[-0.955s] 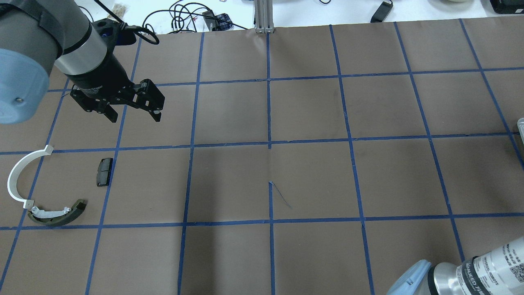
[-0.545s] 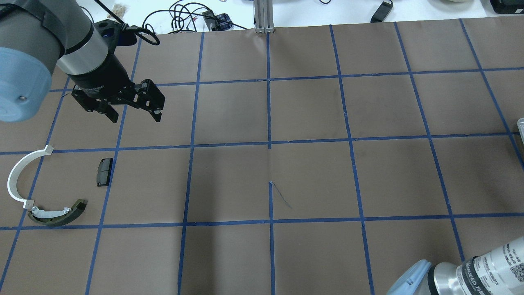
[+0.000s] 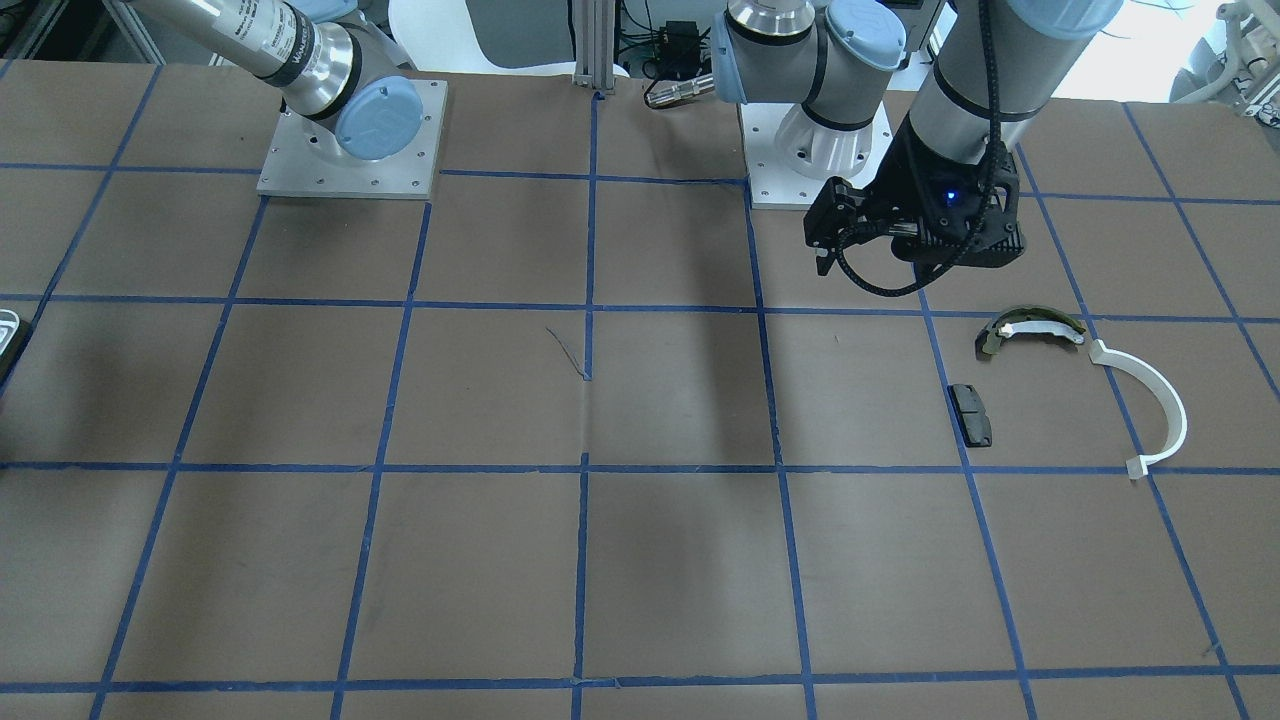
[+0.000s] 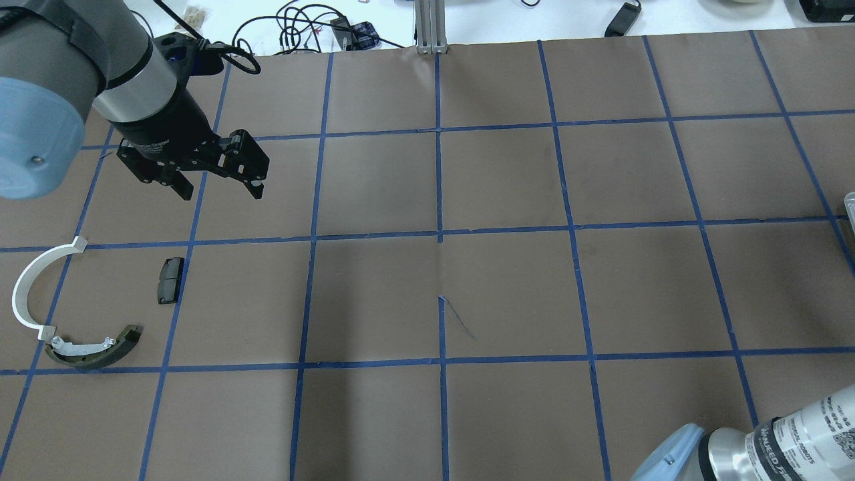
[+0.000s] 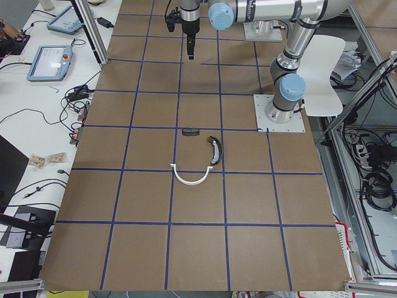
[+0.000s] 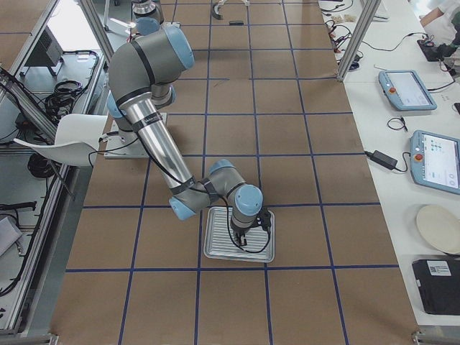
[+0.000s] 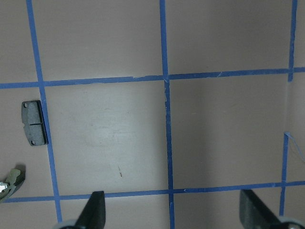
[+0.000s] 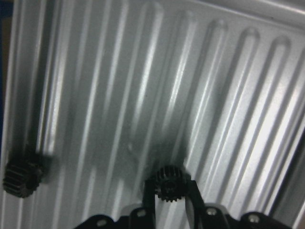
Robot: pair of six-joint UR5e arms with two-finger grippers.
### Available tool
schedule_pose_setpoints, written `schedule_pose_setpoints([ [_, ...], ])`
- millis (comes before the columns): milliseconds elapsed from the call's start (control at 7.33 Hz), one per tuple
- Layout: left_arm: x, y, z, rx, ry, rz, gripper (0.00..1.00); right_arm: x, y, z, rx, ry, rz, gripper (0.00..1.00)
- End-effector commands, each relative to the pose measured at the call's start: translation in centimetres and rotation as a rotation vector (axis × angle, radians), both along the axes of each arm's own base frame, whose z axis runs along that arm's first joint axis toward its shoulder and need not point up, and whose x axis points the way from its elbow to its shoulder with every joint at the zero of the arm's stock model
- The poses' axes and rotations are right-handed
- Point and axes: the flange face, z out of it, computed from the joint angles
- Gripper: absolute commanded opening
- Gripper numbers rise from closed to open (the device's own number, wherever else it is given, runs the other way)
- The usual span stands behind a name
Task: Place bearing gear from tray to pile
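Note:
The ribbed silvery tray (image 6: 215, 248) lies under my right gripper (image 6: 244, 236); slivers of it show in the overhead view (image 4: 849, 204) and the front view (image 3: 8, 335). In the right wrist view my right gripper (image 8: 169, 191) has both fingers against a small black bearing gear (image 8: 167, 182) over the tray (image 8: 119, 71). A second black gear (image 8: 21, 177) sits at the tray's left. The pile is a white arc (image 4: 30, 287), an olive-and-white brake shoe (image 4: 93, 349) and a black pad (image 4: 170, 280). My left gripper (image 4: 220, 190) hovers open and empty beyond the pile.
The brown table cover (image 4: 507, 287) carries a grid of blue tape. Cables (image 4: 300, 27) and a metal post (image 4: 431, 27) stand at the far edge. Both arm bases (image 3: 350, 140) are bolted on the robot's side. In the left wrist view the pad (image 7: 33, 123) lies left of the open gripper (image 7: 174, 210).

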Motion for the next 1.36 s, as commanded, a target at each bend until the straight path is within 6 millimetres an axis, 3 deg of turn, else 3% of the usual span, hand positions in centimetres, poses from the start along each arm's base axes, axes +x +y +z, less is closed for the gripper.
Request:
schedule_pose_setpoints([
  [0,0.0,0.0,0.1,-0.001,-0.001,0.001,1.00,0.4,-0.4,2.1,-0.020,0.026,-0.001,0.00],
  [136,0.0,0.1,0.2,-0.004,-0.001,0.001,1.00,2.2,-0.9,6.0,-0.060,0.026,0.016,0.00],
  [273,0.0,0.2,0.3,-0.006,-0.001,0.001,1.00,7.1,-1.9,9.7,-0.062,-0.052,0.047,0.00],
  [409,0.0,0.1,0.4,-0.009,-0.003,0.001,1.00,14.2,-3.9,12.6,-0.059,-0.058,0.060,0.00],
  [682,0.1,0.2,0.4,-0.009,-0.002,0.004,1.00,34.2,-8.1,11.4,-0.043,-0.095,0.096,0.00],
  [818,0.2,-0.1,0.0,0.001,-0.006,0.005,1.00,43.1,-9.0,10.9,-0.032,-0.106,0.057,0.00],
  [1091,0.4,-0.2,-0.3,0.007,-0.001,0.010,1.00,61.3,-7.9,10.7,-0.055,-0.109,0.009,0.00],
  [1227,0.3,-0.2,-0.2,0.002,-0.001,0.008,1.00,69.3,-6.0,10.5,-0.090,-0.119,-0.078,0.00],
])
